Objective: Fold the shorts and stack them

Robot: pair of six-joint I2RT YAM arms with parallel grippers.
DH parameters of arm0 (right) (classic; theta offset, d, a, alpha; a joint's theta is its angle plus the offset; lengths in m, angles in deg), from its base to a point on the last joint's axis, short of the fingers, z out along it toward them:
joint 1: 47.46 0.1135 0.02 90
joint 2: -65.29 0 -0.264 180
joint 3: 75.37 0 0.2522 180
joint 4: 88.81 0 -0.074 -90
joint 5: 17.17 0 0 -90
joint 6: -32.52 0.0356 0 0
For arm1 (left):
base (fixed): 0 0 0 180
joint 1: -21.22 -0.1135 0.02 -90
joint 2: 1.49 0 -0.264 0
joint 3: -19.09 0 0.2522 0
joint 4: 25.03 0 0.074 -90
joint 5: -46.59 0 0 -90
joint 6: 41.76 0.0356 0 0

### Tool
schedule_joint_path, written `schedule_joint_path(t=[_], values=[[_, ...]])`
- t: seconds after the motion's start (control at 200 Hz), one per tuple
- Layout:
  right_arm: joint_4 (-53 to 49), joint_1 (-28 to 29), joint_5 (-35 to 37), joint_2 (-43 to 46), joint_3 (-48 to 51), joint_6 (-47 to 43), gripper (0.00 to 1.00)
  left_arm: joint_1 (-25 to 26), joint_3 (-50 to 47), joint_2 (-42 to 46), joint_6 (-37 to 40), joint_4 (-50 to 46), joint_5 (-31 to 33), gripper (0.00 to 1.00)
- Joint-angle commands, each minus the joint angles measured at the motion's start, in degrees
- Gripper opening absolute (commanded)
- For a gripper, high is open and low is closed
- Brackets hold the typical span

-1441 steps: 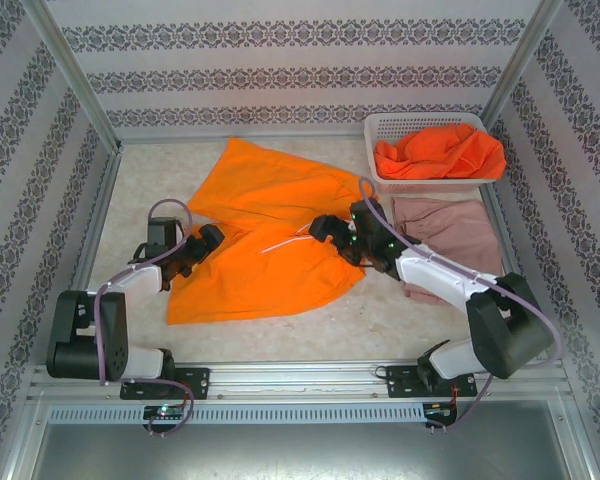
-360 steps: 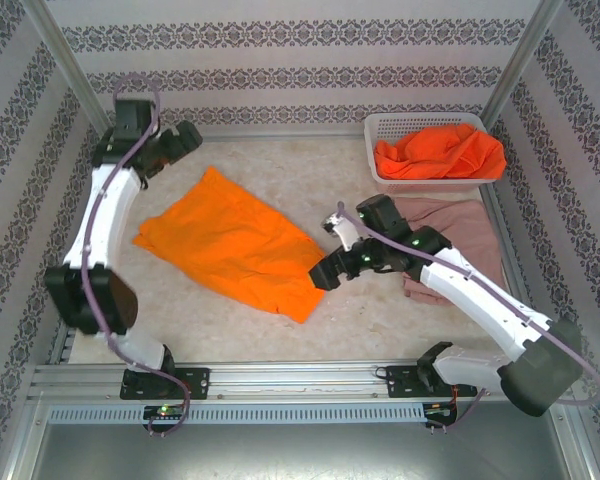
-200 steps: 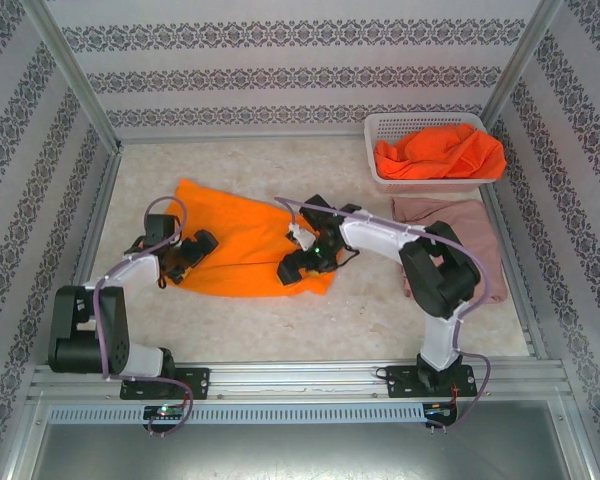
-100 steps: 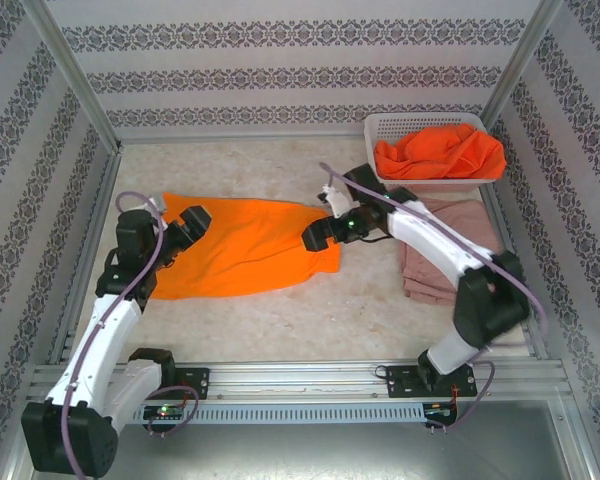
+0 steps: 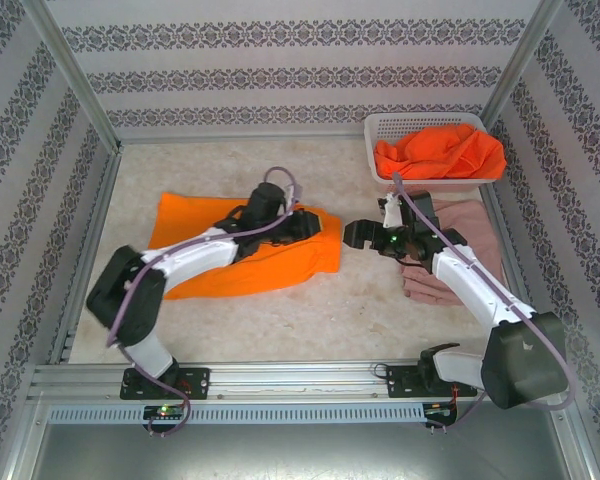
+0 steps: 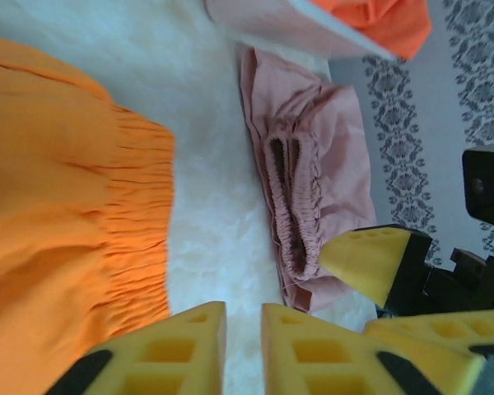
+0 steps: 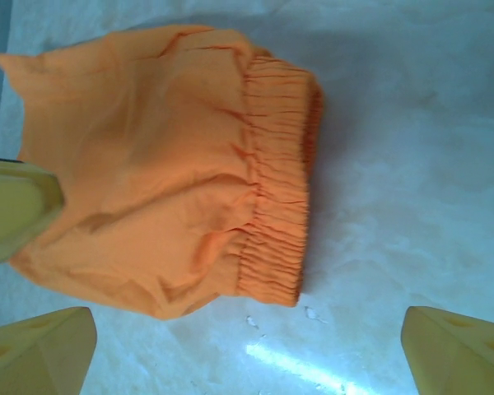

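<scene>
Table [image 5: 310, 320]: pale marbled top, with both arm bases at its 6 o'clock edge.
Pink shorts [image 5: 470, 225]: lie flat and doubled over at the table's 3 o'clock side, partly under the right arm; the gathered waistband edge faces 9 o'clock.
Folded orange shorts [image 5: 280, 265]: lie flat toward 9 o'clock from the table's centre as a compact slab, with the elastic waistband at their 3 o'clock end. They sit apart from the pink shorts, bare table between them.
Right gripper [image 7: 249, 325]: sits in that bare strip, just off the waistband end and aimed toward 9 o'clock. Its fingers are spread wide and hold nothing.
Left gripper [image 6: 243, 346]: reaches across the orange slab to its 2 o'clock corner. Its fingers are drawn almost together with a slim gap and no cloth between them. Whether they brush the fabric I cannot tell.
Basket [image 5: 420, 118]: white lattice, at the table's 1 o'clock corner.
Heaped orange shorts [image 5: 440, 152]: rumpled and unfolded, filling the basket.
Done, as I judge it: one pink pair and one orange pair look folded.
Left, as I judge it: stack the orange slab on the pink pair, then take out, fold and stack what is in the basket.
</scene>
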Motion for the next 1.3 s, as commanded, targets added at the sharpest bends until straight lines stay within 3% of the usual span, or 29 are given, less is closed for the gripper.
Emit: schedule_joint_path(t=[0.0,0.225,0.664,1.049,1.294], values=[[2.8,-0.2,-0.9,-1.7,1.5,3.9,0.92,-0.1,1.7,-6.7,-2.6,4.1,-1.0,0.14],[5.7,2.4,-0.2,-9.6,0.5,8.1,0.84,-0.3,0.0,-12.9,0.3,0.6,4.4,0.13],[7.1,11.4,6.7,-29.5,-11.7,13.5,0.76,-1.5,-11.0,-12.7,-4.6,10.8,4.9,0.08],[7.6,13.5,9.4,-36.5,-15.9,16.2,0.66,-1.5,-13.1,-12.9,-5.6,14.0,4.2,0.07],[14.1,13.1,6.2,-37.2,-12.5,21.5,0.50,-1.7,-13.9,-13.3,-7.1,16.3,3.9,0.07]])
